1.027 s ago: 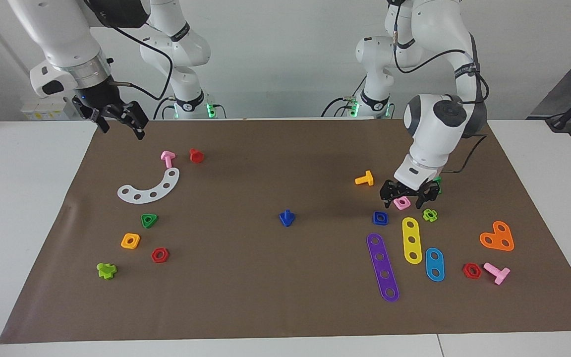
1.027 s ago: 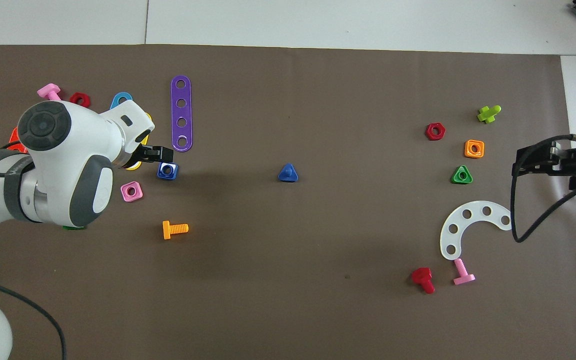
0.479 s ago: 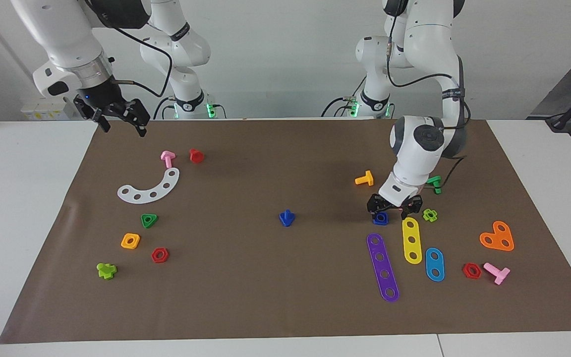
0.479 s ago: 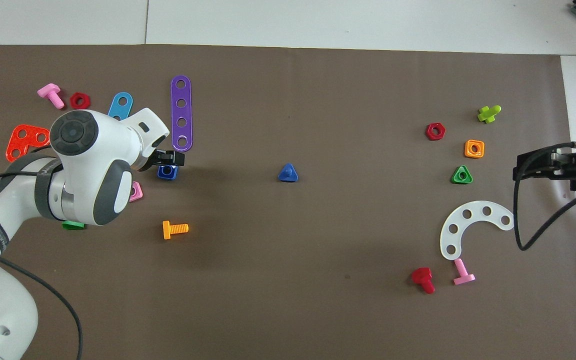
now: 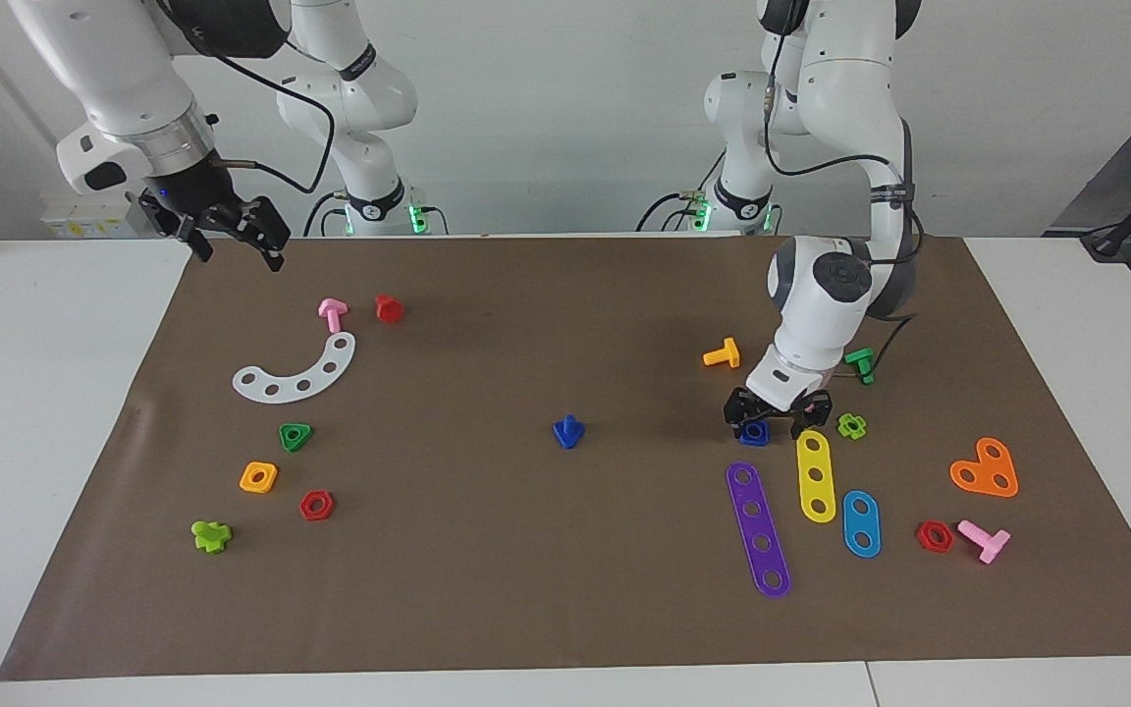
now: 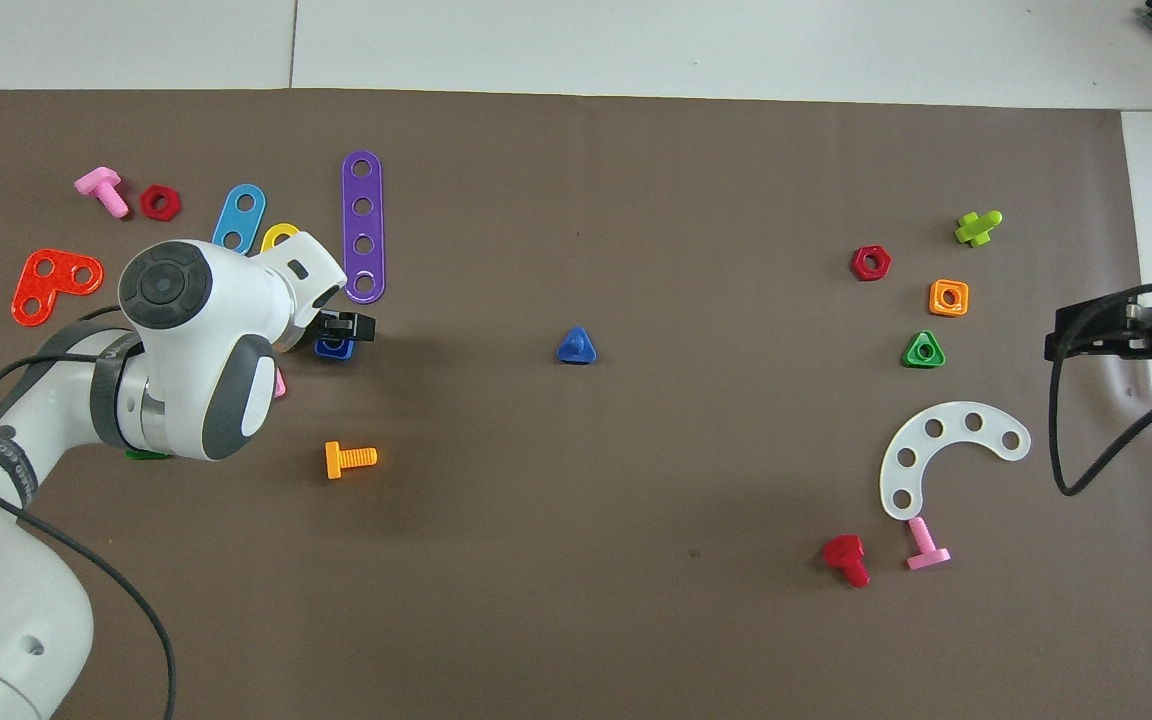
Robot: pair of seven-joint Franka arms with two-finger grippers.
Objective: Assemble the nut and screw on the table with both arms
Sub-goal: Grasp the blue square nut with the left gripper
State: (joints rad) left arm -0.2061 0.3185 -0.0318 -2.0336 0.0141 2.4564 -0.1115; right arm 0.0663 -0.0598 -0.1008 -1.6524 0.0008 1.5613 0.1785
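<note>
The left gripper [image 5: 768, 420] straddled the dark-blue square nut [image 5: 754, 432], fingers apparently not yet closed; the right gripper [image 5: 229, 234] waited, open.

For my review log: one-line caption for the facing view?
Left hand open around the blue nut; right hand waits raised.

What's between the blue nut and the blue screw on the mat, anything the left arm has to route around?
Nothing visible. The left gripper is down at the nut, beside the purple strip. From there to the screw at mid-table is bare mat. The right gripper waits, raised at its own end.
</note>
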